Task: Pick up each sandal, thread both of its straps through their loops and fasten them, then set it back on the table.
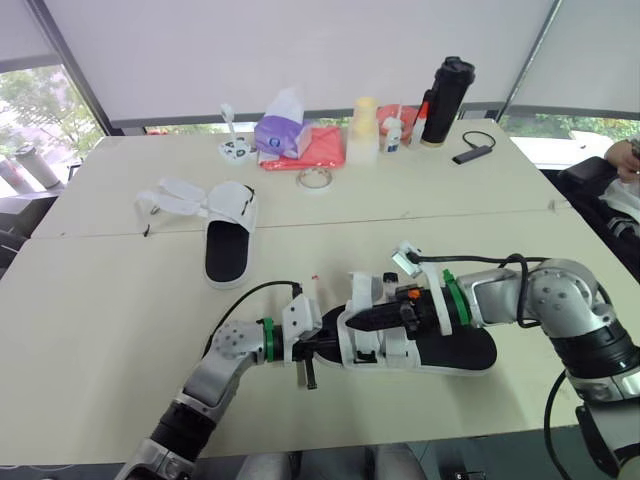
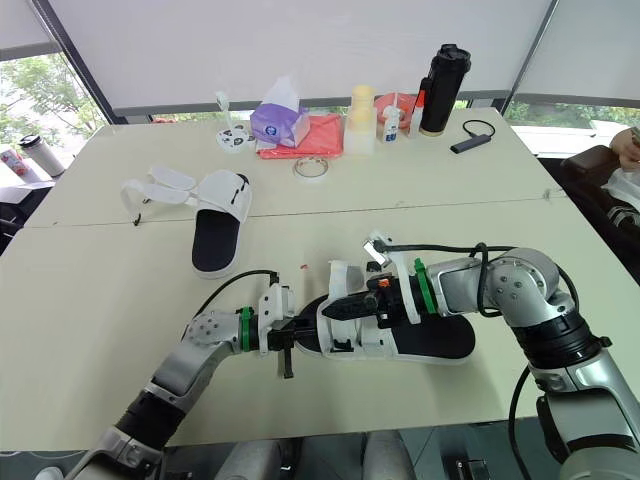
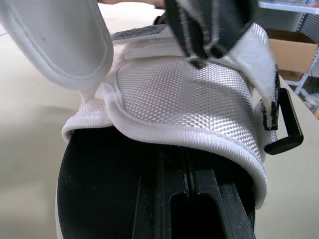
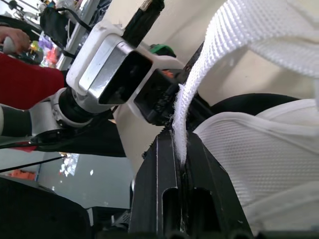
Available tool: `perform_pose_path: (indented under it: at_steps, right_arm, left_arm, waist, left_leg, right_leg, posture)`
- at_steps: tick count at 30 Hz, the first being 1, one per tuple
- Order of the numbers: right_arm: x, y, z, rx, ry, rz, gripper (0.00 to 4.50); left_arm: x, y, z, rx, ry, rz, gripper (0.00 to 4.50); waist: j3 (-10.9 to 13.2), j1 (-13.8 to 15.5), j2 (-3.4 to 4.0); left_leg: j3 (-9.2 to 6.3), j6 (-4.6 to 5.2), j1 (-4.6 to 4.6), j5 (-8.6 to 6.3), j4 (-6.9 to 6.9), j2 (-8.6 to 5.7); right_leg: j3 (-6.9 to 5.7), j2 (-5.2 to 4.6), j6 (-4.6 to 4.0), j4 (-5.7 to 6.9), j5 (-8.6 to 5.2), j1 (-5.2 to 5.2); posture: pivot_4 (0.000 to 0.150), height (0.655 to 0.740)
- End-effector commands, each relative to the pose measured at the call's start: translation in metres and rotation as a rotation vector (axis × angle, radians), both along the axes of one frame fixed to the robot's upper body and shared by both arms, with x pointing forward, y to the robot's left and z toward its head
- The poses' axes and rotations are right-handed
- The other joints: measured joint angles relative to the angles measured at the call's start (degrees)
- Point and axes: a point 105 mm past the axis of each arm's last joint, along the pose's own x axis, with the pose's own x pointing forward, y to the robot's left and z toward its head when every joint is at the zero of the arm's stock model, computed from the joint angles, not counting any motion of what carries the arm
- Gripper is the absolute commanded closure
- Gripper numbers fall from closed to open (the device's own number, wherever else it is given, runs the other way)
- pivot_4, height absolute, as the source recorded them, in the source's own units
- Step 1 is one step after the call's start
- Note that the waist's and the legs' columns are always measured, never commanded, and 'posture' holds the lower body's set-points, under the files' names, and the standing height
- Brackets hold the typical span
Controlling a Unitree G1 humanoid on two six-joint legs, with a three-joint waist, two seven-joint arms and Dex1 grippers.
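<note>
While right gripper [image 1: 357, 320] pinches the strap [image 4: 198, 84] tight, left gripper [image 1: 322, 344] sits closed under the sandal [image 1: 462, 356] upper, near the table [image 1: 100, 330] front edge.

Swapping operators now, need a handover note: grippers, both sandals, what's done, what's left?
Left gripper: shut, tips tucked under the upper at the toe of the near sandal, which lies on the table.
Right gripper: shut on a white strap of that sandal, held up off the upper.
Far sandal: flat on the table to the robot's left, straps splayed open.
Done: neither sandal finished.
Left: thread and fasten the near sandal's straps, set it down, then do the same for the far sandal.
</note>
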Motion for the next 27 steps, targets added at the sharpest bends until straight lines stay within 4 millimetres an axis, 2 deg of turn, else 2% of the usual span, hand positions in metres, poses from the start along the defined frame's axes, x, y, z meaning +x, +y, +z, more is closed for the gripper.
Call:
perform_pose_path:
  at_steps: [1, 19, 27]
  right_arm:
    - [-0.001, 0.002, 0.001, -0.004, -0.007, 0.031, 4.47]
    - [0.006, 0.005, -0.015, -0.092, -0.099, 0.081, 4.47]
    - [0.0, 0.008, -0.002, -0.058, -0.112, 0.121, 4.47]
  left_arm:
    - [-0.002, 0.001, -0.008, 0.023, 0.02, 0.014, 4.5]
    - [-0.002, 0.0, -0.007, 0.013, 0.026, 0.026, 4.5]
    - [-0.003, -0.002, -0.008, 0.008, 0.029, 0.03, 4.5]
  waist:
    - [0.0, 0.0, 0.0]
    - [0.0, 0.0, 0.0]
    - [0.0, 0.0, 0.0]
  left_leg:
    - [0.0, 0.0, 0.0, 0.0, 0.0, 0.0]
    - [0.05, 0.0, 0.04, 0.0, 0.01, -0.02]
    - [0.08, -0.01, 0.06, 0.0, 0.02, -0.02]
  right_leg:
    - [0.0, 0.0, 0.0, 0.0, 0.0, 0.0]
    - [-0.01, 0.02, 0.05, 0.04, 0.03, 0.02]
    - [0.0, 0.02, 0.06, 0.05, 0.03, 0.04]
  posture:
    - [0.15, 0.74]
    - [0.15, 0.74]
    - [0.15, 0.74]
